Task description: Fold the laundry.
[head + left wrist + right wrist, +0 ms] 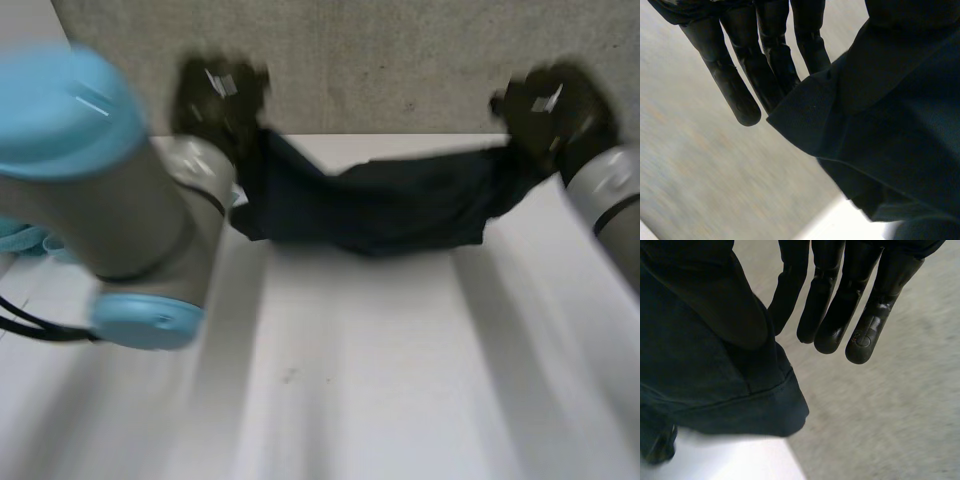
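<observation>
Left hand is pinching one end of the dark garment at its thumb side, fingers straight. Right hand is gripping the other end likewise. The garment is sagging between them above the worktop's far edge.

Matt dark cloth; smooth white table.

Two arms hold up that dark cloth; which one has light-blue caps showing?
The robot's left arm, at the head view's left: light-blue caps show on it. The right arm, at the dark cloth's other end, looks plain grey.
</observation>
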